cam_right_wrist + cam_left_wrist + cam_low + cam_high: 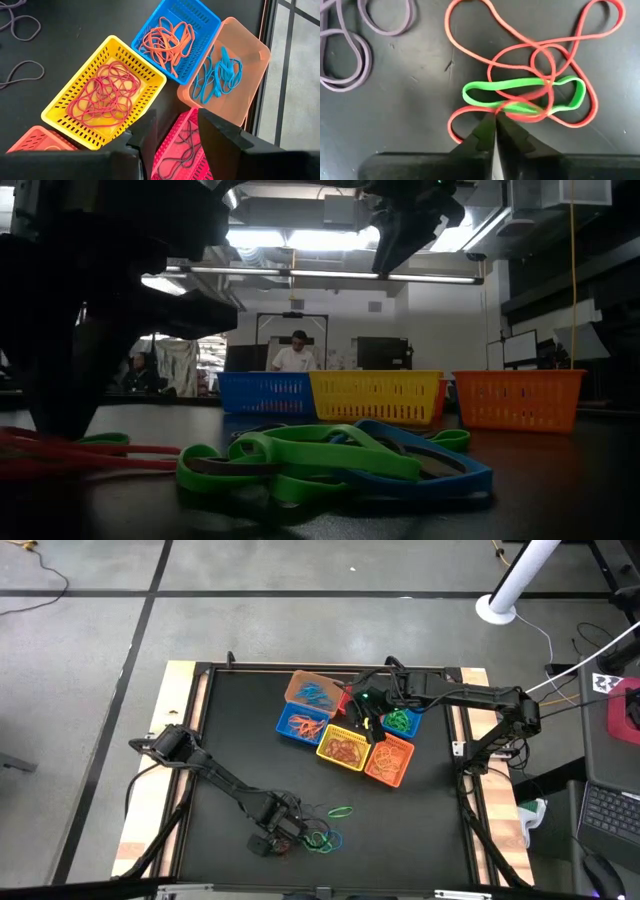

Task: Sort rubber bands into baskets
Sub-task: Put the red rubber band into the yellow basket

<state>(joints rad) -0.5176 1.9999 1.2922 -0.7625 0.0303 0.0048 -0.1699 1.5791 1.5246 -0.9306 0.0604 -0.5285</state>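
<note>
left gripper: clenched at the table, pinching the red band, maybe also the green band | risk: the two are tangled, both may lift together | right gripper: released, above the baskets, holds nothing

The tabletop was black. The yellow basket held red bands; a blue basket, orange bands; the tan-orange basket, blue bands. A green band lay tangled with a red loop; both arms were dark.
</note>
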